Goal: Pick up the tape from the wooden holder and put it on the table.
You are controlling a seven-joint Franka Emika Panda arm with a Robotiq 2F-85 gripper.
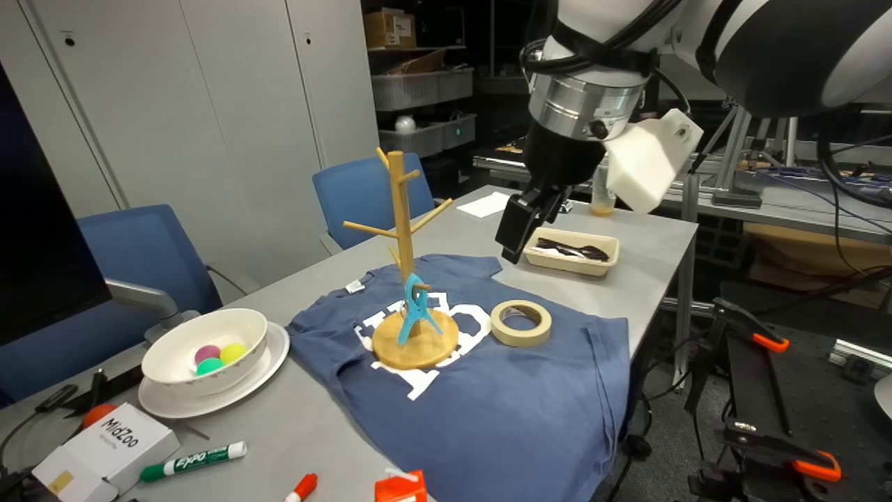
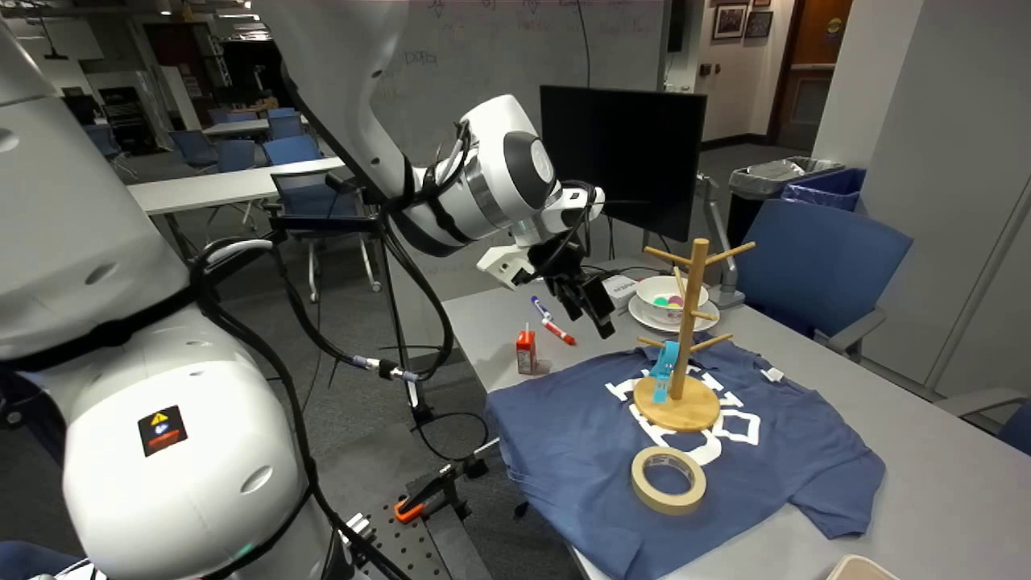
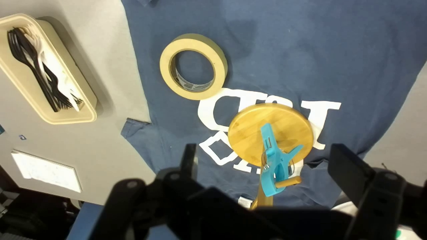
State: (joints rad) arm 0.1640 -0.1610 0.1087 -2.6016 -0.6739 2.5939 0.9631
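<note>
The tape, a tan roll, lies flat on the blue shirt beside the wooden holder's round base. It shows in both exterior views and the wrist view. The wooden holder stands upright on the shirt with several pegs. A light-blue clip hangs on a low peg. My gripper is in the air above the table, near the holder. In the wrist view its fingers are wide apart with nothing held; the holder and clip show below between them.
The blue shirt covers the table's middle. A cutlery tray stands near the tape. A bowl with balls sits on a plate. Markers, a red carton and a white box lie around.
</note>
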